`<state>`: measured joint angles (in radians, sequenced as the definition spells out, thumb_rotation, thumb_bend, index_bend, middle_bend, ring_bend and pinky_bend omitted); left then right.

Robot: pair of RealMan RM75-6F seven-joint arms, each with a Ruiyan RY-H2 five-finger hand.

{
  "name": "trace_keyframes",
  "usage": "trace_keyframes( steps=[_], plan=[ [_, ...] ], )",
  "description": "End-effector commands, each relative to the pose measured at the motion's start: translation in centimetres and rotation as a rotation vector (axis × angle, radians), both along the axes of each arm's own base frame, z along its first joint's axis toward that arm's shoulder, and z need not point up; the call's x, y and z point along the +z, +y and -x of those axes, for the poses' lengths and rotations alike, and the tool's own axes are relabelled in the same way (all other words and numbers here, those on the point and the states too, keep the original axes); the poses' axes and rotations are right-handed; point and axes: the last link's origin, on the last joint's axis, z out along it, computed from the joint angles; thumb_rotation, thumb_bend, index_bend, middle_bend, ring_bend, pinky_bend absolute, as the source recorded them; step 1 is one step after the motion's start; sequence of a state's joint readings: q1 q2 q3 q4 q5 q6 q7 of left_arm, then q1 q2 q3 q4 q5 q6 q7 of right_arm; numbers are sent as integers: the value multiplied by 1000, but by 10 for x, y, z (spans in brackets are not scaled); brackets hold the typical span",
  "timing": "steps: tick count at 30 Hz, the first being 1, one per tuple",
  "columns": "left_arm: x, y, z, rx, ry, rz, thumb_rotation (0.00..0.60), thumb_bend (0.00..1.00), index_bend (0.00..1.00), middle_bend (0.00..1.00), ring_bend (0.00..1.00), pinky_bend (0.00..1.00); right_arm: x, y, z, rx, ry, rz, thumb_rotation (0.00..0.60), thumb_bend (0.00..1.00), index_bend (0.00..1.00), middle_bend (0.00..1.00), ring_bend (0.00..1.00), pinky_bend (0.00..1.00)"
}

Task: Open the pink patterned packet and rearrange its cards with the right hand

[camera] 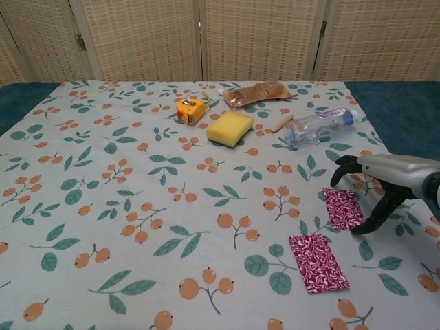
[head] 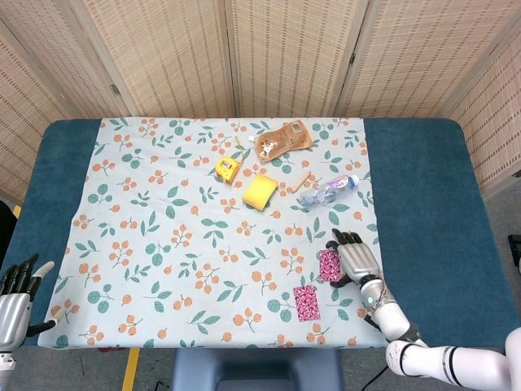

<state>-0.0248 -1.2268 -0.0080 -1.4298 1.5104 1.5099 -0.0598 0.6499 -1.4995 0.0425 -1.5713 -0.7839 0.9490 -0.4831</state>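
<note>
Woven-cane screens (head: 285, 49) close off the back of the scene; in front of them stands a table with a blue cover (head: 423, 220) overlaid by a floral cloth (head: 179, 236).

Task items: two pink patterned pieces lie flat on the cloth near its front right corner. The first pink piece (camera: 343, 208) lies just beside the right hand. The second pink piece (camera: 318, 262) lies nearer the front edge, close to the first but apart from it. Which piece is the packet and which a card cannot be told.

Right hand (camera: 383, 180): held over the cloth just right of the first pink piece, palm down, fingers apart and curved downward, grasping nothing. Whether its thumb tip touches the cloth cannot be told.

Left hand (head: 16, 297): at the front left corner, above the table, fingers apart, holding nothing.

Other items, grouped at the back of the cloth:
- brown pouch (camera: 256, 93), lying flat;
- yellow tape measure (camera: 192, 109);
- yellow sponge (camera: 229, 128);
- clear plastic bottle (camera: 318, 126), on its side;
- small wooden stick (camera: 281, 123), between sponge and bottle.
</note>
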Motion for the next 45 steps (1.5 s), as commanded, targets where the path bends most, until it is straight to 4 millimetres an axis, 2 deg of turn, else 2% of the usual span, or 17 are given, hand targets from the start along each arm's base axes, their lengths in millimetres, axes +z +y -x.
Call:
trace_keyframes(
  steps=[1,9,13,20,25,30,37,45],
  plan=[
    [0,0,1,2,1,0,600,258,175,0,40,0,-1,0,0,-1,3,-4,530,146,209,0,0,0],
    [-1,1,1,0,-1,5,600,258,175,0,40,0,-3,3,0,-9,11,-9,532,146,209,0,0,0],
    [-1,1,1,-2,-2,3,600,258,176,0,40,0,-3,4,-1,-10,14,-6,598,146,225,0,0,0],
    [-1,2,1,-2,-2,5,600,258,176,0,40,0,1,5,-2,-10,5,2,600,145,255,0,0,0],
    [-1,2,0,-1,-1,6,600,258,175,0,40,0,10,8,-10,20,-28,16,600,146,256,0,0,0],
    [-1,2,-2,-5,0,5,600,258,174,0,40,0,19,21,-25,72,-82,-2,600,146,255,0,0,0],
    [0,1,-3,-5,1,5,600,258,174,0,40,0,4,47,-41,131,-138,-129,600,146,256,0,0,0],
    [0,-1,0,4,-2,5,600,258,174,0,40,0,-7,59,-49,165,-142,-168,600,146,256,0,0,0]
  ],
)
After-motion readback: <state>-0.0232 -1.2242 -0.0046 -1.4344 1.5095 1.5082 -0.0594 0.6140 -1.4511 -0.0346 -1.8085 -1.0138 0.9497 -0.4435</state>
